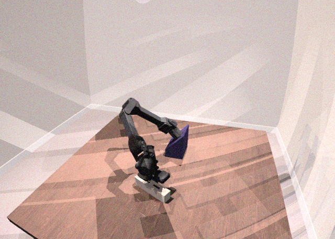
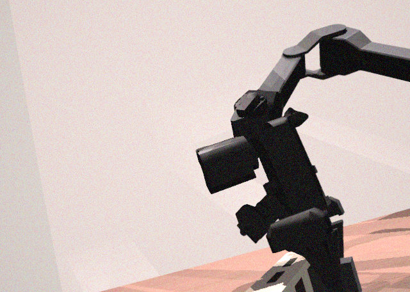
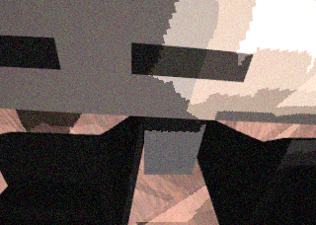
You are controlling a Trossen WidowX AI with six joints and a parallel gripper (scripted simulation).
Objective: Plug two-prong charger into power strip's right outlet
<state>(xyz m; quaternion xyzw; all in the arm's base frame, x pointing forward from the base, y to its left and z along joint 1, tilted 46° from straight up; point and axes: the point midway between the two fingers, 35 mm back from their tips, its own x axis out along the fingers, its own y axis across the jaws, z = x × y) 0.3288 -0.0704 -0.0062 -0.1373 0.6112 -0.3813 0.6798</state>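
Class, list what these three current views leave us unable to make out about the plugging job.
- Prongs: not visible in any view; in the wrist view the charger shows only as a block between the fingers.
- Outlets: in the top view, the arm covers part of the strip.
- Strip's near end: cut off by the exterior view's bottom edge.
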